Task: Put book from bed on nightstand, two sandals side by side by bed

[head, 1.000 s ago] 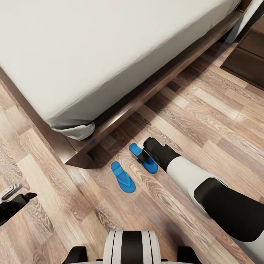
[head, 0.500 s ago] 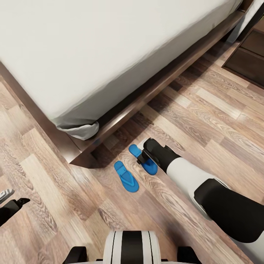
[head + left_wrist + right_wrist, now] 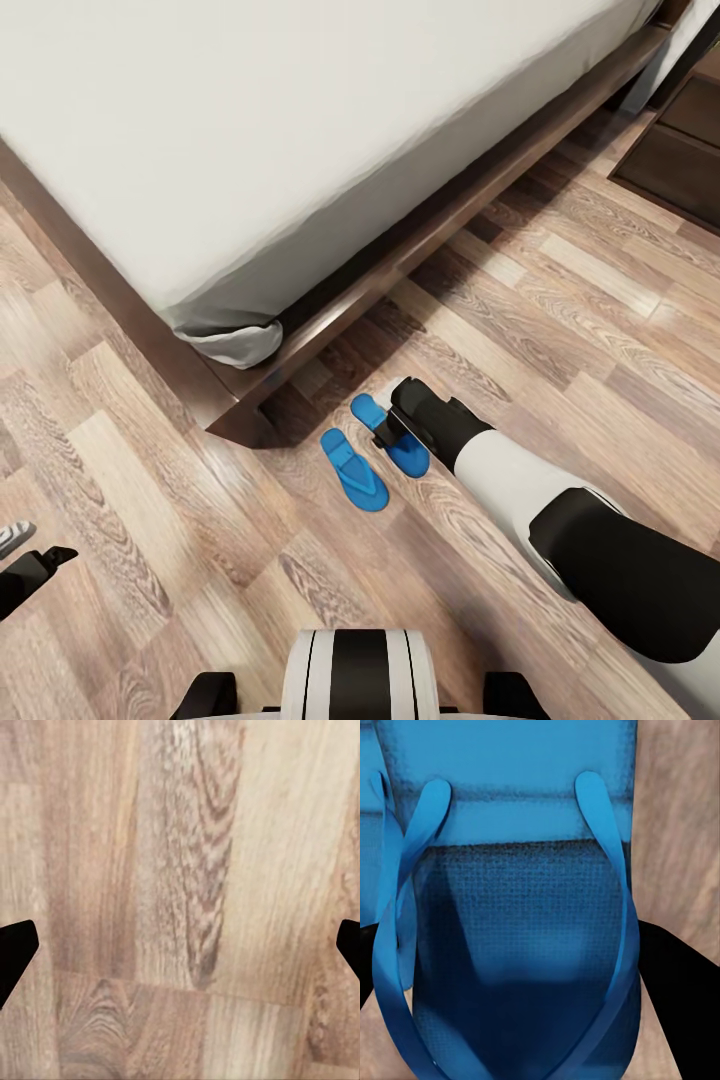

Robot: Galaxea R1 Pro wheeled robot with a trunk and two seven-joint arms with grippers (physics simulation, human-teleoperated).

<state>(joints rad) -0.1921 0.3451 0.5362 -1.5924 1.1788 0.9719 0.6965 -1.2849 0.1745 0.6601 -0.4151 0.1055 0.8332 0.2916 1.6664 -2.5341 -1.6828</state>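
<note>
Two sandals lie on the floor [image 3: 600,330] just off the bed's [image 3: 330,300] foot corner: a free sandal [image 3: 354,470] and, just beside it, a held sandal [image 3: 395,440] under the right gripper [image 3: 392,428]. The head view hides the right jaws behind the wrist. The right wrist view looks down onto the blue sole and straps with a dark finger [image 3: 679,997] at each side of the sole, so the gripper seems to be closed around this sandal's edges, though actual contact is hard to confirm.

The step in hand looks like the sandal placement. Next, I judge, the held sandal should be lined up parallel with its mate, toes level, set flat near the bed frame, then released. The two are close now but slightly staggered.

The left gripper [image 3: 25,560] hangs at the head view's left edge, well apart from the sandals; the left wrist view shows bare planks between widely spread fingertips [image 3: 15,952], holding nothing. A nightstand [image 3: 680,140] sits at the far right corner. No book appears on the mattress part seen.
</note>
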